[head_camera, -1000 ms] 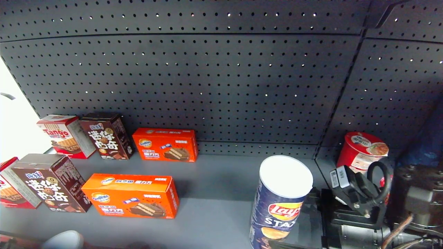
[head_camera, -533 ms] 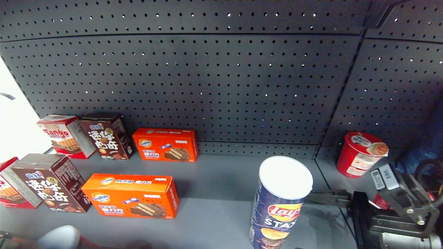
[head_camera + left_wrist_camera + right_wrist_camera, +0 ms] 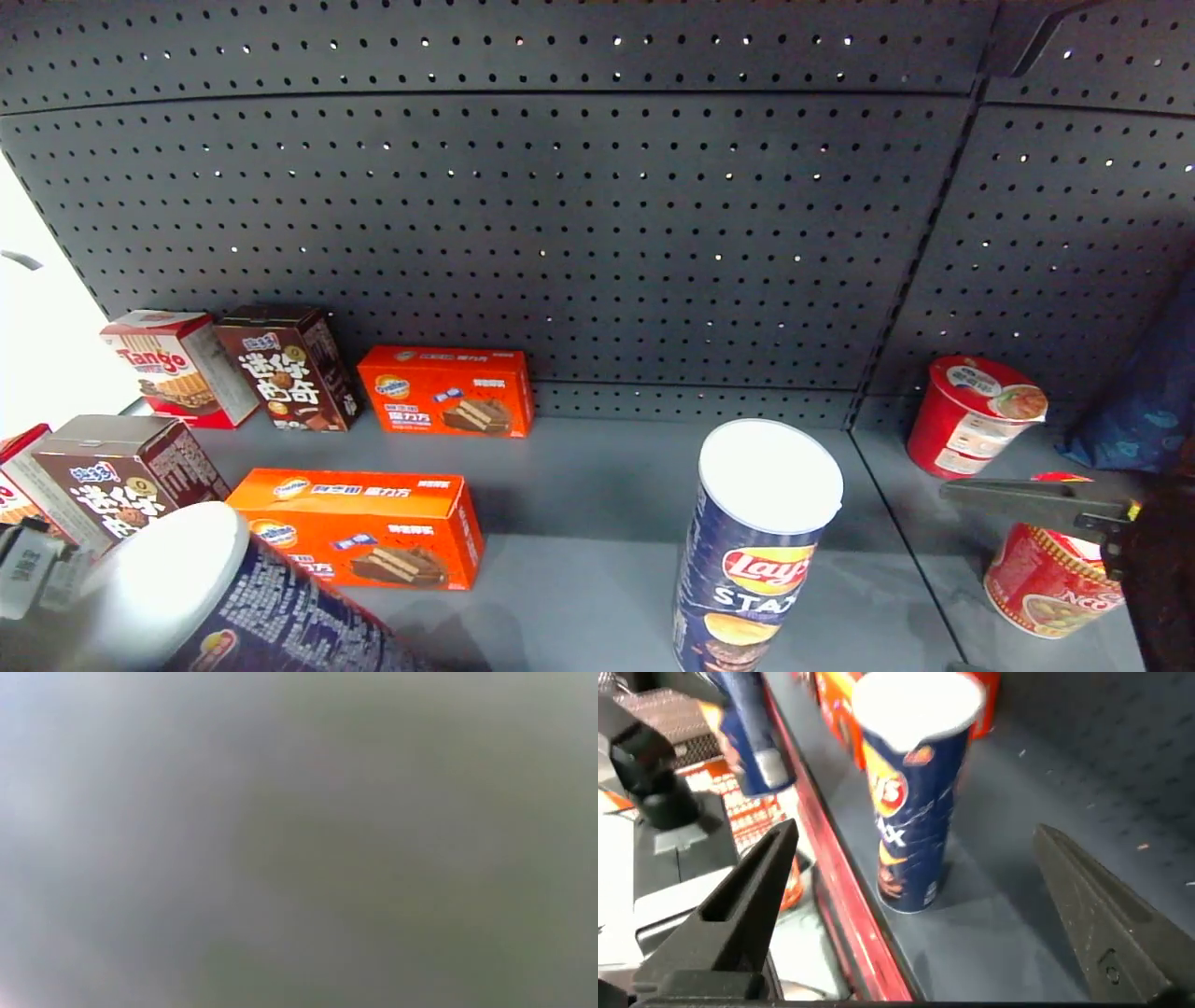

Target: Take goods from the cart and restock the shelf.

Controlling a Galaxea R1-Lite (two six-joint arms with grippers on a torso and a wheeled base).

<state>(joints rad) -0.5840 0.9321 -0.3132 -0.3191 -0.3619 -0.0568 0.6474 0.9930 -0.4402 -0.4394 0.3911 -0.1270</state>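
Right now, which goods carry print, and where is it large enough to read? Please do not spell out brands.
On the standing chip can: large front logo, legible.
On the tilted chip can: fine white print, too small.
On the red-and-white box: large red word, legible.
On the brown boxes: large white characters, legible.
On the orange boxes: small logos and characters, barely legible.
On the noodle cups: labels too small.

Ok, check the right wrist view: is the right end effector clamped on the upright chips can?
No, the right end effector is open, its fingers spread wide with a gap either side of the chips can.
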